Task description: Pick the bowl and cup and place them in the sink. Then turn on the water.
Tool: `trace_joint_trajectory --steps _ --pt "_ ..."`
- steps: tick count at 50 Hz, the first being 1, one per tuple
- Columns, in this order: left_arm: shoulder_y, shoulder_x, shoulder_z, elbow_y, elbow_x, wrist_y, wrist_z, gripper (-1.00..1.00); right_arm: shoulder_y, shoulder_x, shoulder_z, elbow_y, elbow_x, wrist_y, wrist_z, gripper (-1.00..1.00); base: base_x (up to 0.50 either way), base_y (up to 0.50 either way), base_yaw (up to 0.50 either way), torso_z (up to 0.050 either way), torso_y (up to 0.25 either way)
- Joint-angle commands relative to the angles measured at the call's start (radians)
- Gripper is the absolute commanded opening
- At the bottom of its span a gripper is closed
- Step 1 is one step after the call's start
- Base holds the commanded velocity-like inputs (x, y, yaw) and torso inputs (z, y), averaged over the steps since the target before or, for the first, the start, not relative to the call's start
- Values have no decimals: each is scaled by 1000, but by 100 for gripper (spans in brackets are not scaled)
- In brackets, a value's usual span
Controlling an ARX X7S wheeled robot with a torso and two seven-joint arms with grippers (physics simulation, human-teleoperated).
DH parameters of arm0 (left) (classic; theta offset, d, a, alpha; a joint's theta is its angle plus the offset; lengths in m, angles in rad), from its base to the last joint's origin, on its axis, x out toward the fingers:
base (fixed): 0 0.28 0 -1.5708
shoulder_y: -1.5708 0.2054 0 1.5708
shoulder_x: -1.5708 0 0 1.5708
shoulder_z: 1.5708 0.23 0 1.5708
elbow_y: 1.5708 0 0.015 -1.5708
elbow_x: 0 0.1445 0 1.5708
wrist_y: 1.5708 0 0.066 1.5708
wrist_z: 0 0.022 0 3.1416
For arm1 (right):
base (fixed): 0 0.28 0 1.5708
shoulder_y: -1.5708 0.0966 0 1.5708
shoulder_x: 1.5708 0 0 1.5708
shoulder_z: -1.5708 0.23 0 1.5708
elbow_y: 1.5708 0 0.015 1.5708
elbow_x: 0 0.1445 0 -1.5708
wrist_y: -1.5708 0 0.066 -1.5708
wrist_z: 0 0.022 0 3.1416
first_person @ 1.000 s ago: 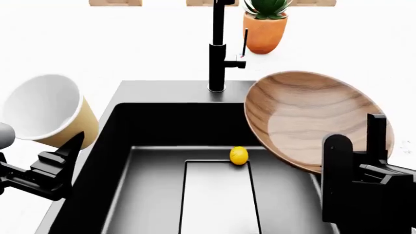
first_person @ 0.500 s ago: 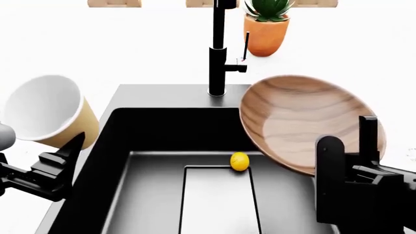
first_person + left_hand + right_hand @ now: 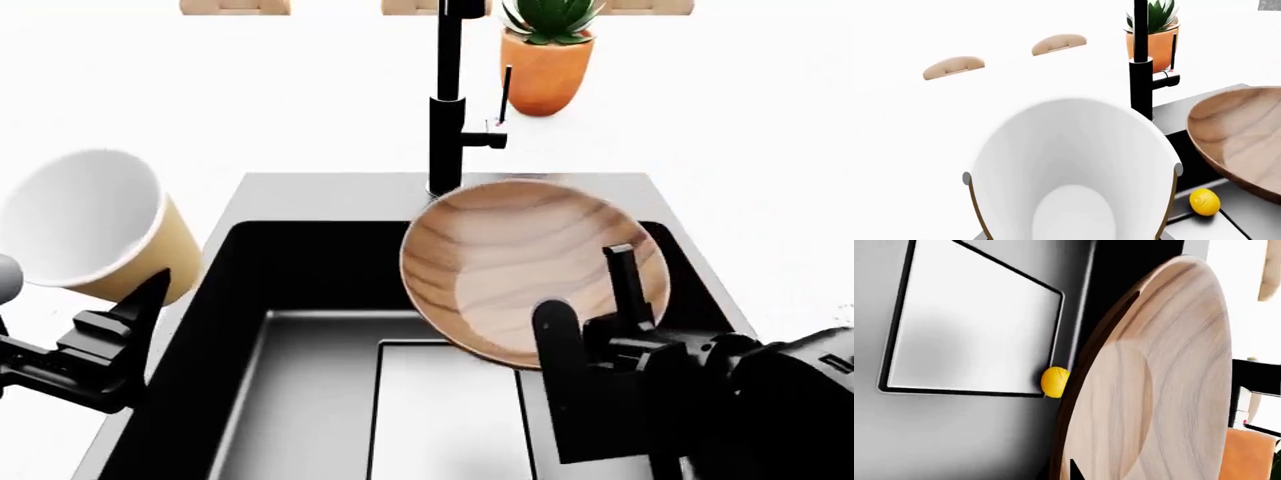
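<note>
1. Wood-grained and brown, the bowl (image 3: pixel 527 265) hangs tilted over the sink (image 3: pixel 334 200), its hollow turned toward the head camera.
2. The right hand (image 3: pixel 598 315) is clamped on the bowl's near rim, one finger (image 3: pixel 622 285) lying against the inner face and the other behind the rim.
3. In the head view the bowl's far edge overlaps the base of the black faucet (image 3: pixel 449 100); whether they touch cannot be told.
4. The faucet's small side lever (image 3: pixel 486 138) points toward the orange plant pot (image 3: pixel 545 65) standing on the white bench (image 3: pixel 747 140) behind the sink.
5. The cup (image 3: pixel 94 225) is tan outside and white inside, held tipped above the bench just left of the sink's rim, its mouth facing the head camera.
6. The left hand (image 3: pixel 114 330) grips the cup low on its wall; the left wrist view looks straight into the cup's white inside.
7. A small yellow ball (image 3: pixel 1054 381) lies on the sink floor at a corner of the recessed drain plate (image 3: pixel 974 325), under the bowl's edge.
</note>
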Motion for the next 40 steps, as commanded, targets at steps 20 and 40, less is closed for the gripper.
trace_joint_trajectory --steps 20,40 --pt "12 -15 -23 -11 -25 17 -22 -100 -123 -382 -84 342 -136 -315 -5 -100 0 0 0 0 1" --pt "52 6 -84 -7 -25 -7 -7 -100 -183 -517 -78 501 -131 -399 -4 -100 0 0 0 0 1"
